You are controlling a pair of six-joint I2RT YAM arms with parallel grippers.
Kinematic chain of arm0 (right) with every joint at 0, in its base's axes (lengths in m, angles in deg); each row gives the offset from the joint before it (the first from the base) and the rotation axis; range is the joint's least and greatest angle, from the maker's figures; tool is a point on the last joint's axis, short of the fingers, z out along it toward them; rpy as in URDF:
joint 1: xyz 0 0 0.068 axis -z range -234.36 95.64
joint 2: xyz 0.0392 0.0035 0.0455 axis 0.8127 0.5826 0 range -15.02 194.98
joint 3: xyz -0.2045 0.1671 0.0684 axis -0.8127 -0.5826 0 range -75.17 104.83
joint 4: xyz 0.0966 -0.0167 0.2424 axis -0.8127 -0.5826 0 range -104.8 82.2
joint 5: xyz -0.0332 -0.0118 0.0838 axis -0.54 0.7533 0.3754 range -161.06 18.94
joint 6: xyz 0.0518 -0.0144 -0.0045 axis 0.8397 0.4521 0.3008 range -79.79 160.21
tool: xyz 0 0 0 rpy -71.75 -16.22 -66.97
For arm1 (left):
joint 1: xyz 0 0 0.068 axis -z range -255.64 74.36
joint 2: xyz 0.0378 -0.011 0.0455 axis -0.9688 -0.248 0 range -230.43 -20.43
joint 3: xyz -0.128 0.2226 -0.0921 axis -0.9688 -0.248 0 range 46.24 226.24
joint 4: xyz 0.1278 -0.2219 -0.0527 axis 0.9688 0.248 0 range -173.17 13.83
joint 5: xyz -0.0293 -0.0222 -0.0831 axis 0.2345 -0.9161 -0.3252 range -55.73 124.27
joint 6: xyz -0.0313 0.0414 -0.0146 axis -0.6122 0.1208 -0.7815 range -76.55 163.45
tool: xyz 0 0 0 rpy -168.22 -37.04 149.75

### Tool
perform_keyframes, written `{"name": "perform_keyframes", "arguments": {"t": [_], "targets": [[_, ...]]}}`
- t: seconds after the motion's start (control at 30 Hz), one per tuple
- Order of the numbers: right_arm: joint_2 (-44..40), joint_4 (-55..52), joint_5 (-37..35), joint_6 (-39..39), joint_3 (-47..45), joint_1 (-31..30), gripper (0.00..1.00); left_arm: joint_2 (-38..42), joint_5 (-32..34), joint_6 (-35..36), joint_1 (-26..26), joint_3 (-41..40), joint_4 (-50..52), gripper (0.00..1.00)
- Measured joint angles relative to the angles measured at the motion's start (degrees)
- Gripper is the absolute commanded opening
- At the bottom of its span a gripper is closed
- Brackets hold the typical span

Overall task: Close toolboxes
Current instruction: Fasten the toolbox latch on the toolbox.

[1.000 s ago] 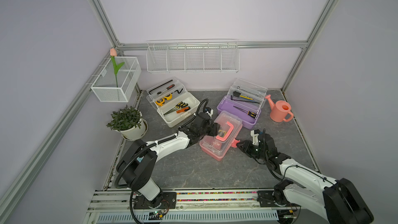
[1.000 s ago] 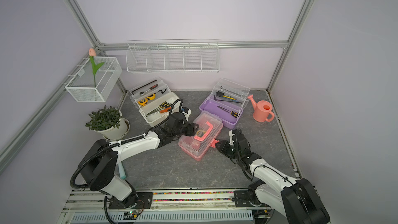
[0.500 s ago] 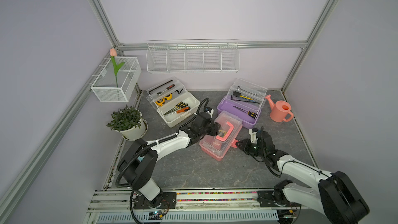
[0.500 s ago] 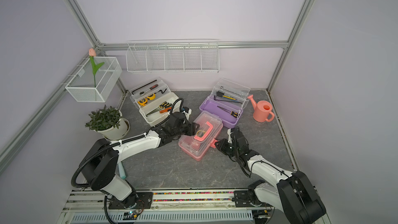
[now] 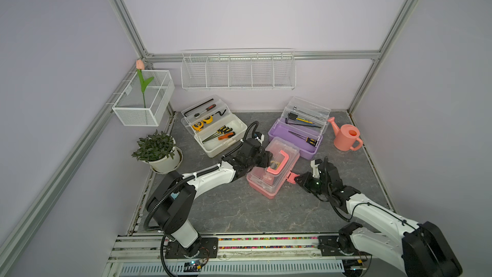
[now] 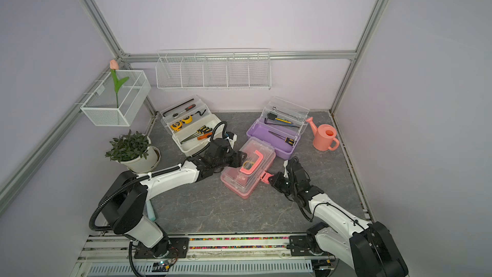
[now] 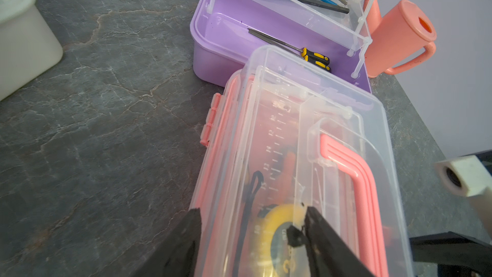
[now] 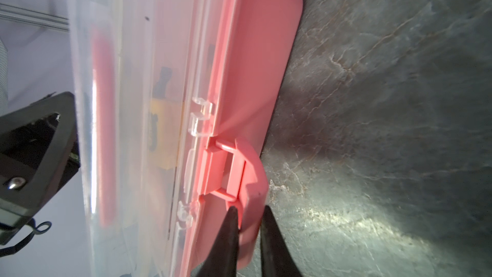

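Observation:
The pink toolbox [image 5: 271, 173] [image 6: 247, 174] lies mid-table with its clear lid down and its pink latch [image 5: 291, 177] [image 8: 250, 171] sticking out sideways. My right gripper [image 5: 298, 179] [image 8: 250, 209] is shut on that latch's flap. My left gripper [image 5: 267, 159] [image 7: 253, 211] is open at the box's other end, with one finger beside the wall and one on the lid. The purple toolbox [image 5: 290, 142] [image 7: 234, 27] and the white toolbox [image 5: 226, 149] [image 6: 198, 146] stand open behind, with tools in their trays.
A pink watering can [image 5: 346, 139] stands right of the purple box. A potted plant [image 5: 157, 150] sits at the left edge. Wire baskets [image 5: 237, 73] [image 5: 143, 102] hang on the back and left walls. The pink box almost touches the purple one.
My right gripper has shut on the pink box's latch. The left arm and the box have stayed put.

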Motion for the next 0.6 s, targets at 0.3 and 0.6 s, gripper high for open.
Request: {"name": "perform_keyframes", "arguments": {"t": [0.3, 0.6], "targets": [[1.6, -0.2, 0.2, 0.4, 1.7, -0.3, 0.21, -0.7, 0.0, 0.0, 0.0, 0.0, -1.2, 0.62], [1.6, 3.4, 0.2, 0.4, 3.5, -0.7, 0.29, -1.4, -0.1, 0.0, -0.1, 0.3, -2.0, 0.62]]}}
